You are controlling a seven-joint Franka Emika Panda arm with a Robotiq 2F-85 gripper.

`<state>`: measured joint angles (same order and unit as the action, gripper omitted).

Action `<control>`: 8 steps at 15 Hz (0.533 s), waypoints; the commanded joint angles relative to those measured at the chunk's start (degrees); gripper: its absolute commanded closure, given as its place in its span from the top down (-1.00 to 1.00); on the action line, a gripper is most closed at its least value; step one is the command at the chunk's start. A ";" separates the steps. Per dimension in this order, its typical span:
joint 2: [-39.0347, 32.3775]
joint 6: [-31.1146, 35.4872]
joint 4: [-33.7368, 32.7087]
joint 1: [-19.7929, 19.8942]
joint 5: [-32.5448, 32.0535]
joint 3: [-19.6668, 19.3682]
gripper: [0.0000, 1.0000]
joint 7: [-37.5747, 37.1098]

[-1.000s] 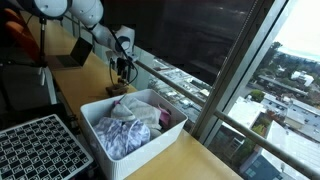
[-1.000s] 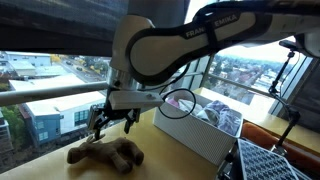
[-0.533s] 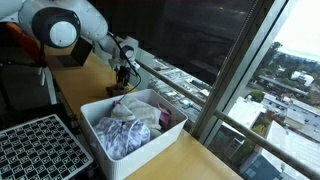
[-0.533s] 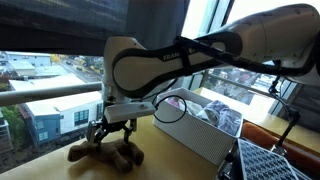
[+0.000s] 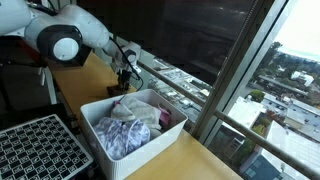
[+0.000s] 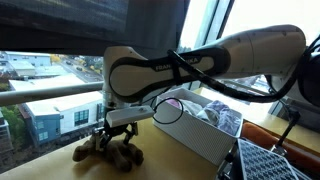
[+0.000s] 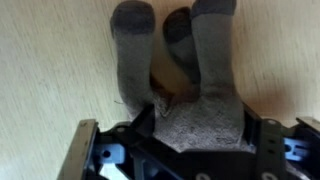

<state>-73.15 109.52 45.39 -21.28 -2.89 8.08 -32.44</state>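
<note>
Plush toy (image 6: 122,155), brown and grey, lying on the wooden surface (image 6: 40,168) close to the window and near one end of a white bin (image 6: 195,140). We see the end effector (image 6: 113,135) lowered directly over the toy, its jaws standing apart and straddling the soft body. In the wrist view, the toy's grey limbs stretch away from the camera across the bare wood, a patch of brown shows between them, and the body fills most of the gap between the two fingers (image 7: 92,150). We cannot tell whether the pads press into the fabric. In an exterior view the bin holds a heap of crumpled cloth (image 5: 130,122), and a black grid tray (image 5: 35,150) lies just beside it. The toy rests wholly outside the bin, flat on the surface beneath the white arm (image 6: 200,70).
</note>
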 commanded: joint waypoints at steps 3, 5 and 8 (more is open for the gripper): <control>-3.07 -3.00 -5.69 0.29 0.69 -0.03 -0.29 1.55; -2.61 -2.92 -5.47 0.59 0.89 0.15 -0.57 1.63; -1.39 -2.49 -4.76 0.82 1.14 0.48 -0.97 1.66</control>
<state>-74.11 107.92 42.26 -21.03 -2.45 7.83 -31.85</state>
